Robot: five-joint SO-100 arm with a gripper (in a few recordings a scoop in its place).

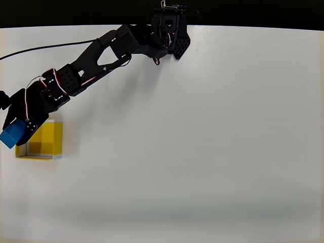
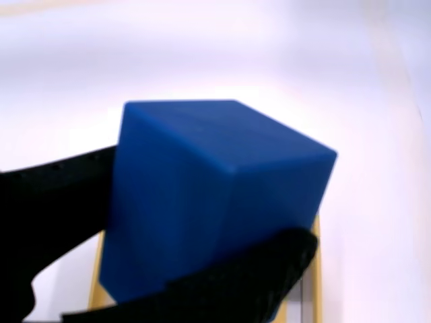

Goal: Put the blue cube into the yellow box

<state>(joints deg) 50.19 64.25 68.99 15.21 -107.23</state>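
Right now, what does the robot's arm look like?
The arm is black and chunky, built from blocky segments joined like elbows. Thin red and white wires loop along it, and a black cable trails off across the white table. Its hand is black too.

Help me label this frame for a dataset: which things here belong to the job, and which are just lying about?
Part of the job:
- blue cube, held in the pincer at the left edge of the overhead view
- yellow box, beside the cube, still without it

Just lying about:
- black cable across the white table
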